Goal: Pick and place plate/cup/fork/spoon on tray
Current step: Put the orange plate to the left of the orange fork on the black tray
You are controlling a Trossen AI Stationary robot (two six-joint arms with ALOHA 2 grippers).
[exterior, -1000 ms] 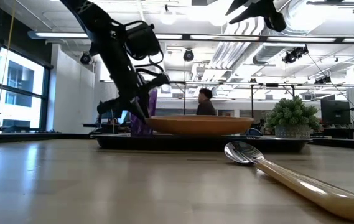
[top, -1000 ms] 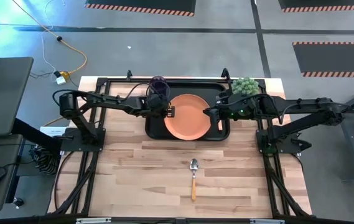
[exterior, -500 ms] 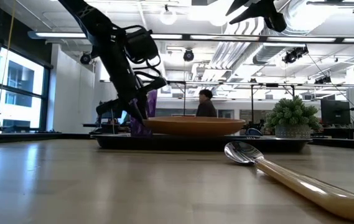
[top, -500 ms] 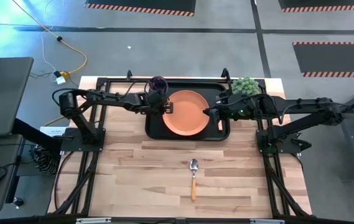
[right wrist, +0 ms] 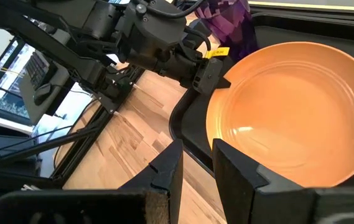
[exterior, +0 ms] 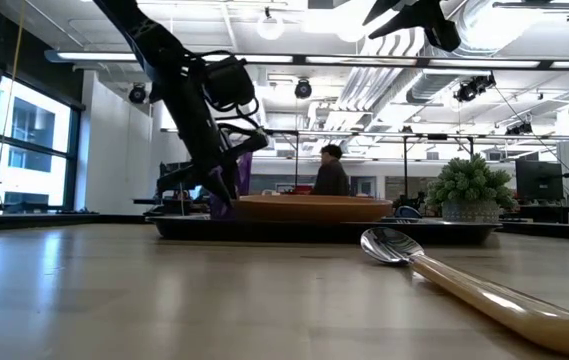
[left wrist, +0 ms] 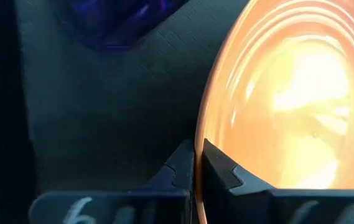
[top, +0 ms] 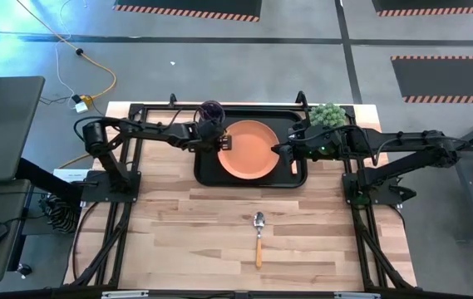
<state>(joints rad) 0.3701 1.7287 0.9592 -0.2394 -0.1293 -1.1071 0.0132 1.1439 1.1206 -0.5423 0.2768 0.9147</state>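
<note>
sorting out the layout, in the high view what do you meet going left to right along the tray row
left gripper pinching the plate's rim → plate on the tray → right gripper → potted plant. The cup overlaps the left arm, so it is left out.

We saw an orange plate [top: 248, 150] on a black tray [top: 207, 172], its inside ringed with faint concentric ridges and glowing pale yellow where the light struck. The cup [top: 211, 111] beside it was a translucent purple. The spoon [top: 258, 237] had a silver bowl and an orange handle. The table [top: 186, 232] was pale wood in striped planks. Both arms were dark, and the left gripper [right wrist: 209, 73] carried a small yellow tag. The potted plant [top: 327, 115] was green.
</note>
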